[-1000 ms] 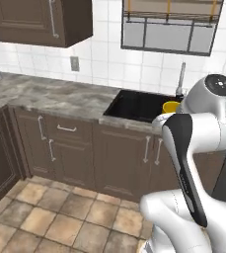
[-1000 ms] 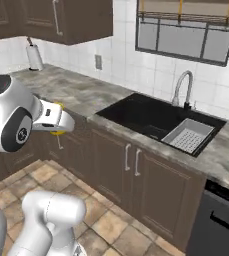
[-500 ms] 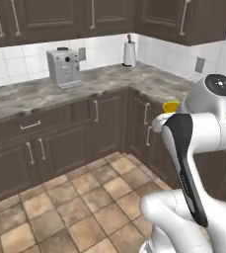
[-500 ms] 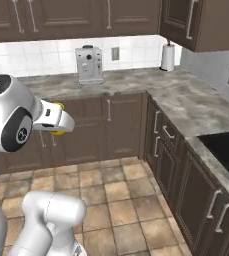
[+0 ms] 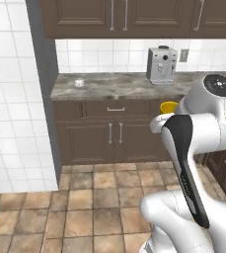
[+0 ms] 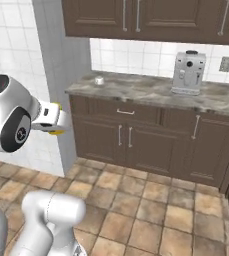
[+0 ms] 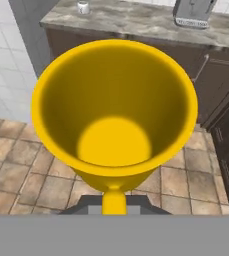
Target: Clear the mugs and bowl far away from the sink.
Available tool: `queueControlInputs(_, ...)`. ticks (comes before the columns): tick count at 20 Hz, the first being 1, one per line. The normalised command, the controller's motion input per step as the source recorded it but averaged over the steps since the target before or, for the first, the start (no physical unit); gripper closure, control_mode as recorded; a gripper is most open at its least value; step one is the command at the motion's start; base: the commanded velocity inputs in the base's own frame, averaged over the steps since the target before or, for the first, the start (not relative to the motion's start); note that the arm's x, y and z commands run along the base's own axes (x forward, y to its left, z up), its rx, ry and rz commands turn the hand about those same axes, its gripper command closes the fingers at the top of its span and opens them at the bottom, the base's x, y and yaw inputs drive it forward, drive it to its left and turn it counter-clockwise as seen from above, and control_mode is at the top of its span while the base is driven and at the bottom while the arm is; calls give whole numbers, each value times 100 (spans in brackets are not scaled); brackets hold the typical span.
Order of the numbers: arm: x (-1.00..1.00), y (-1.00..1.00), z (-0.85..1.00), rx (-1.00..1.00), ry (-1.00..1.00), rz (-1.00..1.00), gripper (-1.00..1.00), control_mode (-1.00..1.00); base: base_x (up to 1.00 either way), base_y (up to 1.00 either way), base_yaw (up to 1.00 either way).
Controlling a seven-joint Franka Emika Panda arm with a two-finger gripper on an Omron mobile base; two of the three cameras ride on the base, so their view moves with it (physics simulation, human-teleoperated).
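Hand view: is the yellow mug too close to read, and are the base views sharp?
Hand view: the yellow mug looms large and soft-edged, evenly lit, darker down its inner wall, no glare. Left base view: the counter reads slightly blurred. Right base view: the coffee machine is clear enough, with soft shading.

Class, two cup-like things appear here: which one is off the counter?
The yellow mug, carried in the gripper above the floor; the small white cup stands on the counter.
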Motion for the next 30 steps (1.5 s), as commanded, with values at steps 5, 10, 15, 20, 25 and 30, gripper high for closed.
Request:
queueControlInputs(5,0,0,0,0,0,0,100,100,90,-58,4)
queueControlInputs(10,0,0,0,0,0,0,100,100,100,-39,-3)
queueControlInputs(15,0,0,0,0,0,0,100,100,100,14,-16)
queueControlInputs(20,0,0,0,0,0,0,100,100,100,20,-17)
queueControlInputs(25,0,0,0,0,0,0,100,100,64,34,-7)
queueControlInputs(30,0,0,0,0,0,0,100,100,0,3,23)
